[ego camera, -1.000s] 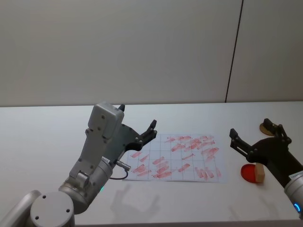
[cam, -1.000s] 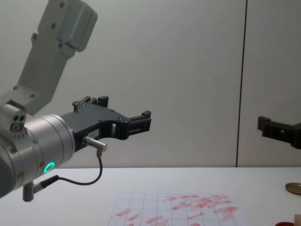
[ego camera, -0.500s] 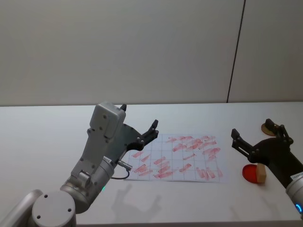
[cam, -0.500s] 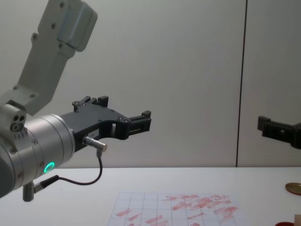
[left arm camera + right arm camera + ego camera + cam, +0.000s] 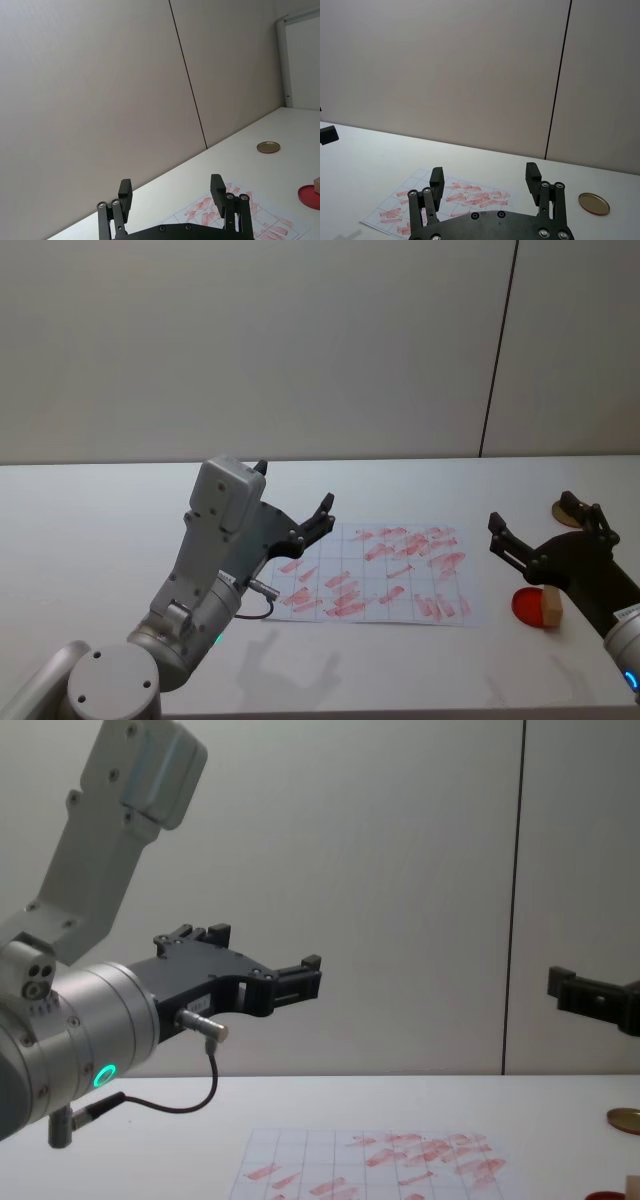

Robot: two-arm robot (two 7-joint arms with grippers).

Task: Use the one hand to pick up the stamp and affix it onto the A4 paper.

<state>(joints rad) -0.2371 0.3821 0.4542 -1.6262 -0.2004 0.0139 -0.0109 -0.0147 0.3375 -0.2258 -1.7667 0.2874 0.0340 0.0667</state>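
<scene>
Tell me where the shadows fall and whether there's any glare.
Head view: soft, even light, no glare; a faint forked shadow lies on the table between the paper and the robot, near the left tool. Chest view: the green ring light glows on the left wrist. Right wrist view: the open right tool is evenly lit; a faint shadow lies beside the paper's corner.

Small pale tan wooden block stamp and white gridded A4 paper on the tabletop.
Stamp sits right of the paper, apart from it; paper lies flat, covered in smeared red marks.
</scene>
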